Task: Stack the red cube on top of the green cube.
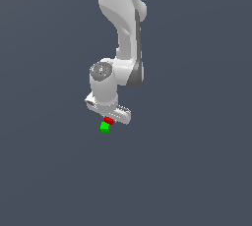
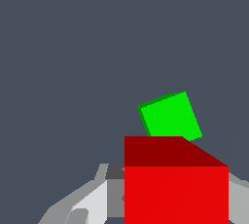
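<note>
The red cube (image 1: 109,120) sits right under my white gripper (image 1: 110,119), between its fingers, and fills the lower middle and right of the wrist view (image 2: 176,189) close to the camera. The green cube (image 1: 104,127) rests on the grey floor just below the red cube and slightly toward the exterior view's left. In the wrist view the green cube (image 2: 170,115) shows beyond the red cube, partly covered by its edge. Grey fingers (image 2: 82,203) flank the red cube on both sides; the gripper looks shut on it. Whether the red cube touches the green one I cannot tell.
A plain dark grey floor (image 1: 197,171) spreads all around. The white arm (image 1: 125,28) rises from the gripper toward the top of the exterior view.
</note>
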